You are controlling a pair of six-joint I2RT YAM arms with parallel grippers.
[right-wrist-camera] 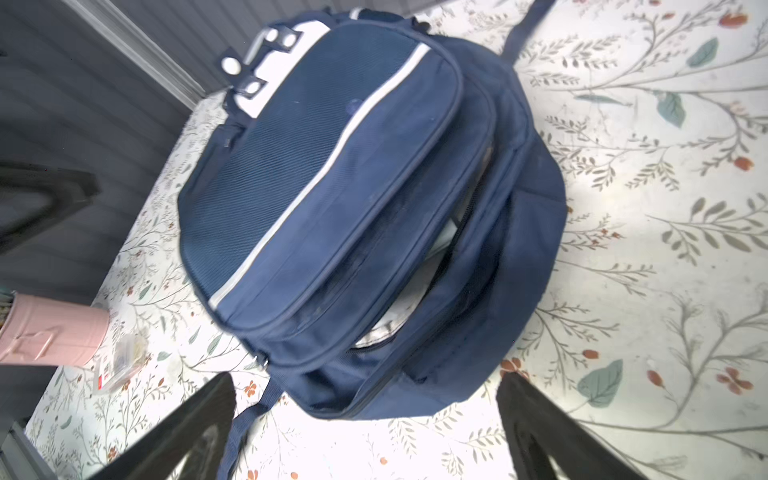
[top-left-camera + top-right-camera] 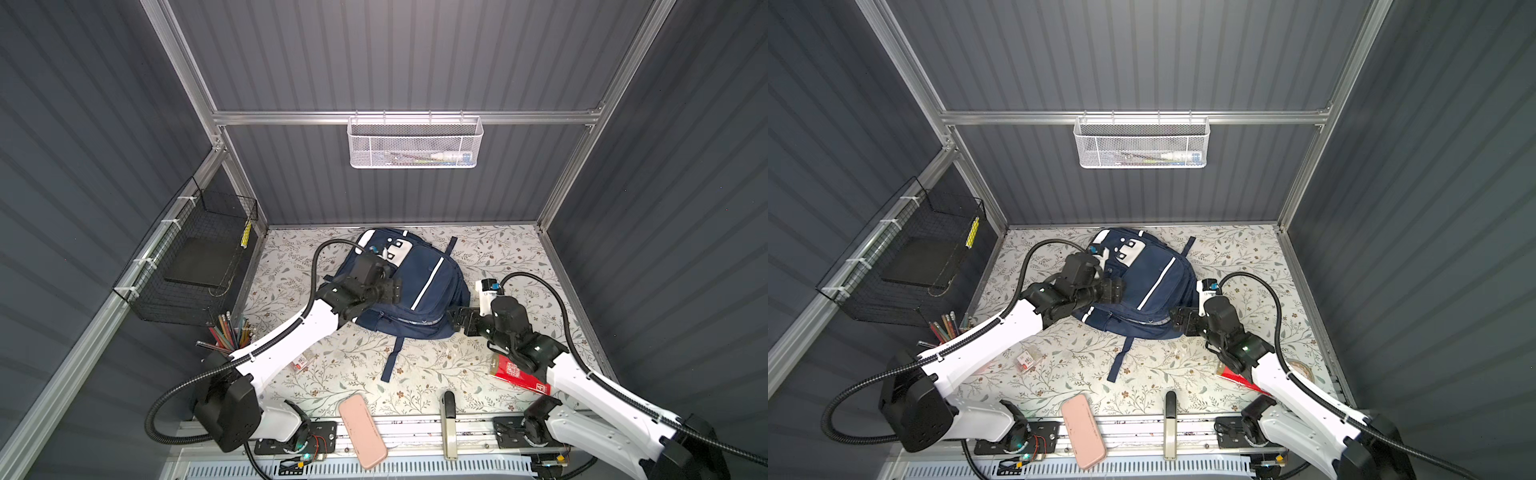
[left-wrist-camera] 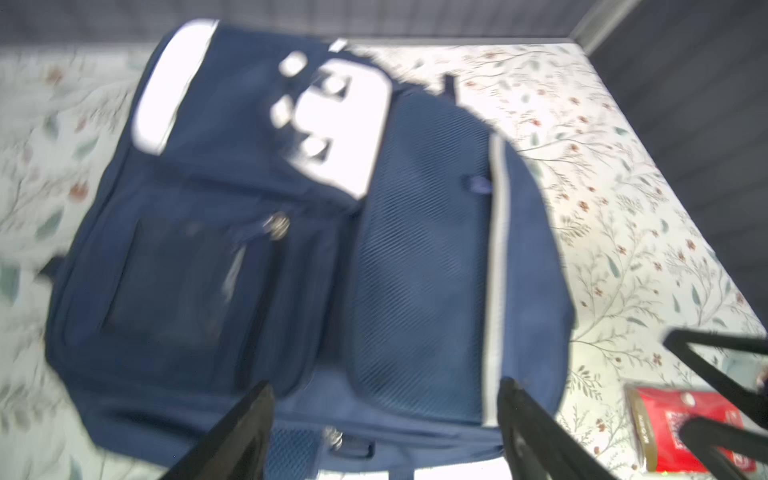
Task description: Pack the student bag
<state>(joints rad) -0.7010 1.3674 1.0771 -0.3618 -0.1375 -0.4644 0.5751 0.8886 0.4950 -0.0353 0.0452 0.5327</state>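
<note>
In both top views the student bag (image 2: 419,286) lies flat at the back of the floral tabletop (image 2: 353,365), with the left gripper (image 2: 392,289) over its front pockets and the right gripper (image 2: 455,320) just beside its near corner. The left wrist view shows those jaws spread and empty, seemingly well placed to press the front panel down. The right wrist view shows jaws likewise wide, gripping nothing, facing the gaping main zip (image 1: 449,237); pinching only its upper lip looks surest.

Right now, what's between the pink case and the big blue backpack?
Only the backpack's own dangling strap on bare flowered table, short of the pink case; both top views show it.
</note>
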